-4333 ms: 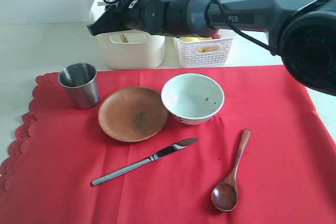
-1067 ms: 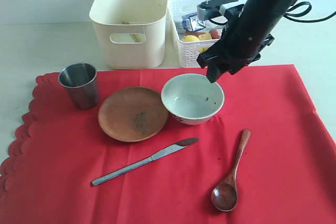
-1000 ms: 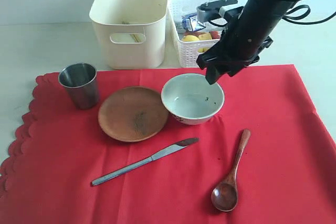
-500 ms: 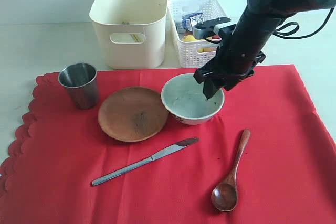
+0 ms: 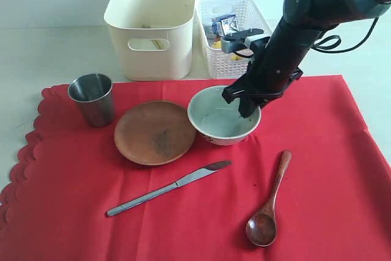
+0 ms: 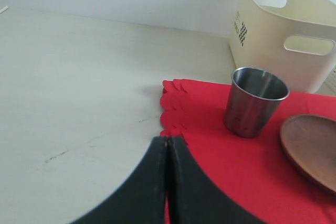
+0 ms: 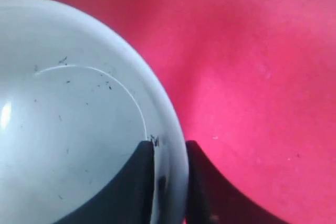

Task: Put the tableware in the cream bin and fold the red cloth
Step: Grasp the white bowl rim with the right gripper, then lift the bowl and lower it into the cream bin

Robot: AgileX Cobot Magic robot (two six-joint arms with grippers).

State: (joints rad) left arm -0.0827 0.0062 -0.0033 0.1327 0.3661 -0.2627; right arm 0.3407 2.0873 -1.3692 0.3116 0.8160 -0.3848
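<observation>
The white bowl [image 5: 217, 120] [image 7: 68, 129] sits on the red cloth [image 5: 324, 169] [image 7: 252, 51]. My right gripper [image 5: 247, 105] [image 7: 169, 148] is closing on its far-right rim, one finger inside and one outside. Also on the cloth are a wooden plate [image 5: 154, 131] [image 6: 312, 148], a steel cup [image 5: 91, 99] [image 6: 255, 100], a knife [image 5: 168, 189] and a dark spoon [image 5: 269, 203]. The cream bin [image 5: 153, 22] [image 6: 283, 35] stands behind the cloth, with the chopsticks [image 5: 159, 44] showing through its handle cutout. My left gripper [image 6: 168, 139] is shut and empty over the cloth's scalloped edge, outside the exterior view.
A white lattice basket [image 5: 235, 29] with food items stands right of the cream bin, just behind my right arm. Bare pale tabletop [image 6: 79, 87] stretches left of the cloth.
My right gripper came across and down from above the cream bin onto the bowl's far-right rim and is closing on it. The bowl and other tableware have not moved.
</observation>
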